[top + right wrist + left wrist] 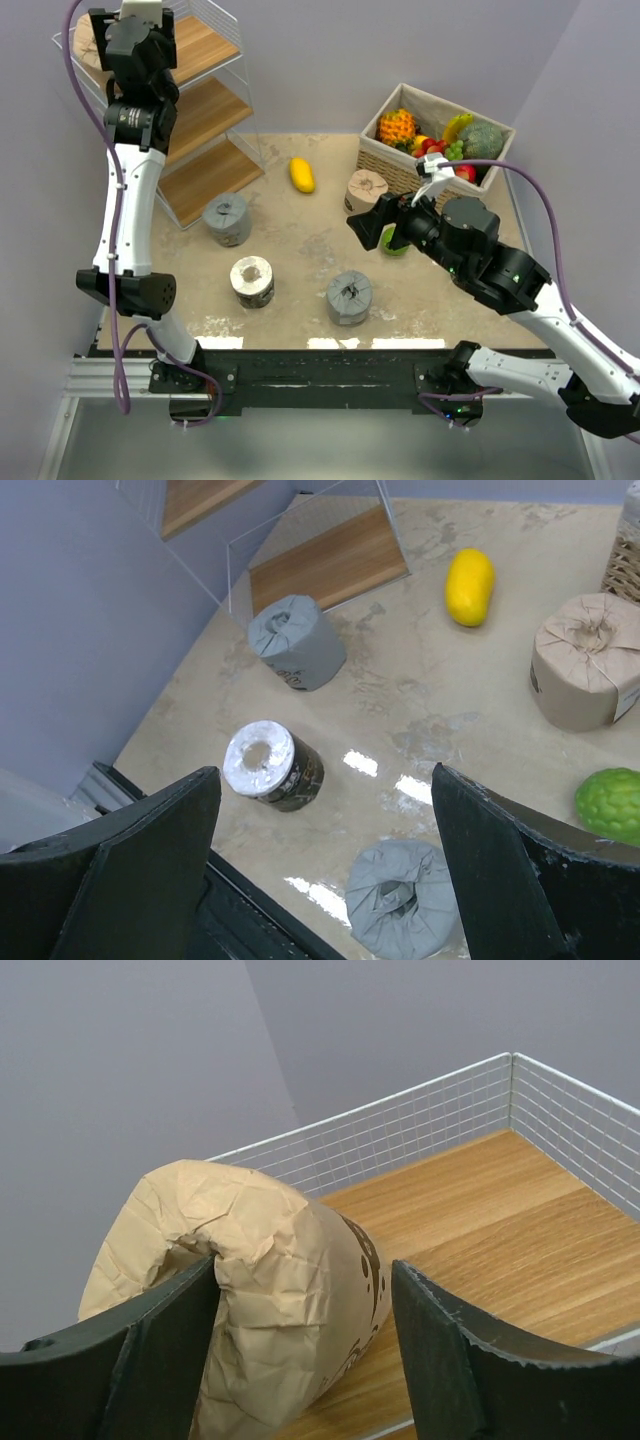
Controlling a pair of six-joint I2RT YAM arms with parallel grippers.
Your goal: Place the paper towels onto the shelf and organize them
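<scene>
Up at the far left, the left claw (303,1280) stands spread around just the near side wall of a tan paper towel roll (255,1260) that rests on the top board of the shelf (205,115). Its left finger looks to touch the crumpled wrap, while its right finger is clear of it. To finish this placement well, I judge the claw should widen until both fingers are free and then back straight out, since any drag from the left finger could tip the roll on the board

On the surface lie four more: a pale grey roll (227,218) just beside the shelf foot, a white-ended roll (252,281), a grey roll (349,297) and a second tan roll (365,190) near the basket (400,165). A mango (301,174) lies between them. The right claw (322,775) hovers spread wide, pinching nothing

The left arm hides most of the top tier from above, and the wrist view cuts off the roll's underside, so I cannot tell how it sits. The lime (612,802) is cut off at the frame edge
</scene>
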